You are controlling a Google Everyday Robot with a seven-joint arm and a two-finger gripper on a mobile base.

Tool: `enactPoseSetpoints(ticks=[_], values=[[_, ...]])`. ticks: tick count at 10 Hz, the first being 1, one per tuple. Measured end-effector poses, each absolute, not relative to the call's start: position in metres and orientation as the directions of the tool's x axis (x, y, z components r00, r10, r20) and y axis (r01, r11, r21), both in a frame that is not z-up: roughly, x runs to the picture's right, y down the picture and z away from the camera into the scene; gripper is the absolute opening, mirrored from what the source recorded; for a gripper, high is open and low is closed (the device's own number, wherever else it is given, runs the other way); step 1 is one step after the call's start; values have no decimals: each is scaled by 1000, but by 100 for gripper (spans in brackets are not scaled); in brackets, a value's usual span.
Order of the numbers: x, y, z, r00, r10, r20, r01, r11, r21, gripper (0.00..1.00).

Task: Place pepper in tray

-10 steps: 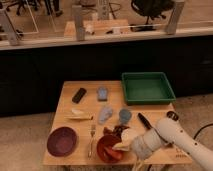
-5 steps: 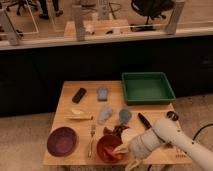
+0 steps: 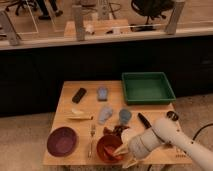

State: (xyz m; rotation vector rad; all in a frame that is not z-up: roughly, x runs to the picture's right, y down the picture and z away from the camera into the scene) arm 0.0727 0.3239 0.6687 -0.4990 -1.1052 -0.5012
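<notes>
The green tray (image 3: 148,88) stands at the table's back right, with nothing in it that I can see. My gripper (image 3: 124,149) is at the front of the table, reaching down at the right rim of the reddish-brown bowl (image 3: 105,146). A small red-orange patch in the bowl right at the gripper may be the pepper (image 3: 113,149); I cannot tell it apart from the bowl for sure. The white arm (image 3: 160,136) comes in from the lower right and covers the table to the right of the bowl.
A purple plate (image 3: 62,141) lies front left, with a fork (image 3: 92,137) beside it. A black remote-like object (image 3: 79,95), a blue-grey object (image 3: 102,93), a grey cloth (image 3: 105,114), a blue cup (image 3: 125,116), a black item (image 3: 144,120) and a pale yellow item (image 3: 79,116) lie mid-table.
The gripper has shifted slightly down and left at the bowl's rim. Nothing else on the table has moved.
</notes>
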Motion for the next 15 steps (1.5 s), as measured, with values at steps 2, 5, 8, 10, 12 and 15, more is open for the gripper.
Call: enactPoseSetpoints(ticks=[2,5,8,10,12,15], values=[[69,322,669,359,-130,924,605,787,-124,26],[67,316,670,359,-130,924,615,778,-130,18],[62,298,666,349,-99,932,596,791,-140,18],[57,271,654,334,-86,939,570,811,-129,18],[61,237,653,344,-80,935,520,846,-119,18],[99,200,657,412,-42,910,393,910,-135,18]])
